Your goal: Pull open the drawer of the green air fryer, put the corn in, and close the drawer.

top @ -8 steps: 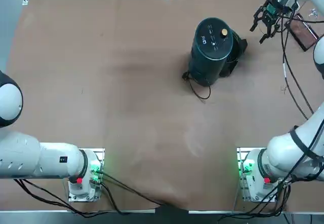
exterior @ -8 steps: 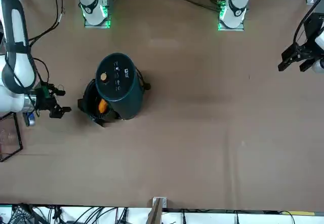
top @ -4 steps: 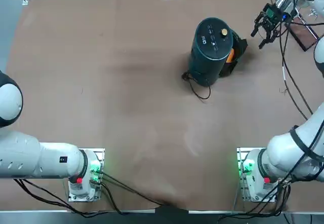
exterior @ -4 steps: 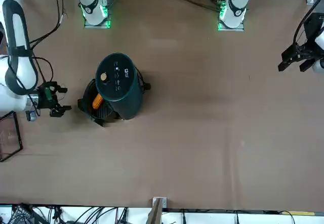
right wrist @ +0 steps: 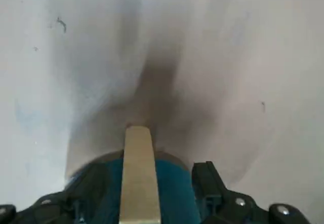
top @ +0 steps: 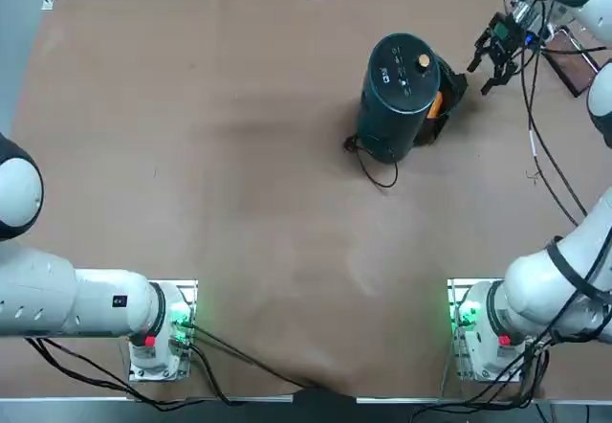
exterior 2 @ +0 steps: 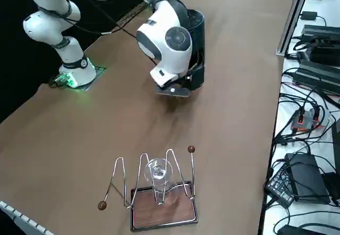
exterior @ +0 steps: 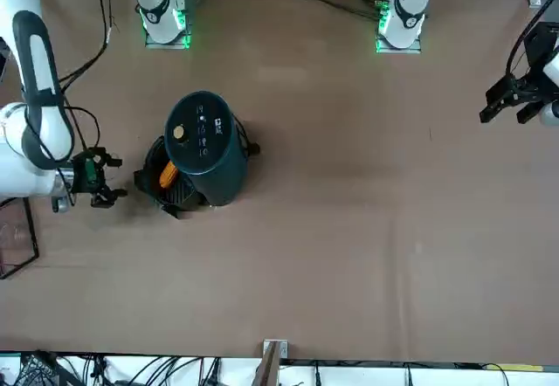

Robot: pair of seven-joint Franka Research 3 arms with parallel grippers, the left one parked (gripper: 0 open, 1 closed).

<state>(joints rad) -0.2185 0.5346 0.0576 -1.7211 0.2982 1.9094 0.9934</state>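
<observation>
Front view, wire rack (exterior: 13, 246) beside right gripper (exterior: 98, 181) (open), drawer (exterior: 162, 187) near.

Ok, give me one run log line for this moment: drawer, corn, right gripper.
drawer: pulled open | corn: lying in drawer | right gripper: open, empty, beside drawer, apart from it | green air fryer: upright

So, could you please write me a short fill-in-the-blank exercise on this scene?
1. The small orange corn cob lies inside the pulled-out dark ____.
2. The tall dark green air fryer has a small ____ knob on top.
3. The right gripper, beside the drawer, is ____ and empty.

Missing: drawer; gold; open
</observation>
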